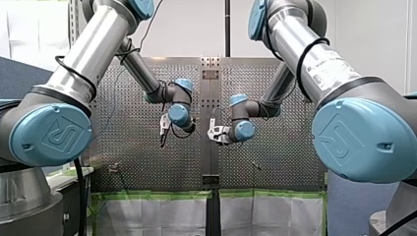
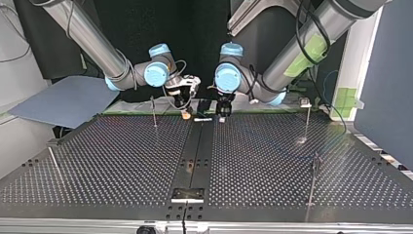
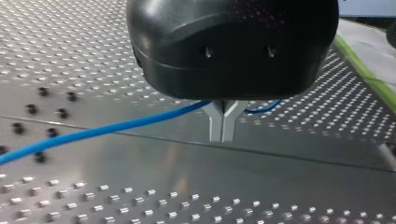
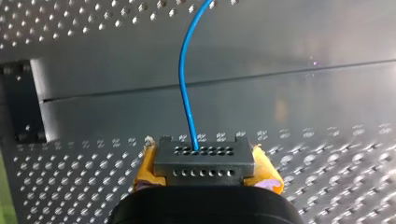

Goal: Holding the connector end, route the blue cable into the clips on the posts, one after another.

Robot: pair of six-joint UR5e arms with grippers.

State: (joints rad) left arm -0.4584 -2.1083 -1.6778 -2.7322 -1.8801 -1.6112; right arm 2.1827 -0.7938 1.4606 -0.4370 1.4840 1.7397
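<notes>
My right gripper point(image 4: 205, 164) is clamping the grey connector point(image 4: 204, 156) between its yellow-padded fingers point(image 4: 145, 169), above the table point(image 4: 327, 186). The blue cable point(image 4: 186, 93) is leaving the connector's face and running ahead of the fingers, curving slightly. My left gripper point(image 3: 223, 133) is pressing its metal fingers point(image 3: 215, 125) tip to tip. The cable is crossing at their fork, its long axis lying across them.

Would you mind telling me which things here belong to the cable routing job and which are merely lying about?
Belongs to the job:
blue cable, pinched by my left gripper
connector, held in my right gripper
posts standing on the perforated table

Just lying about:
blue-grey sheet beside the table, at the top view's left
green tape at its right
</notes>
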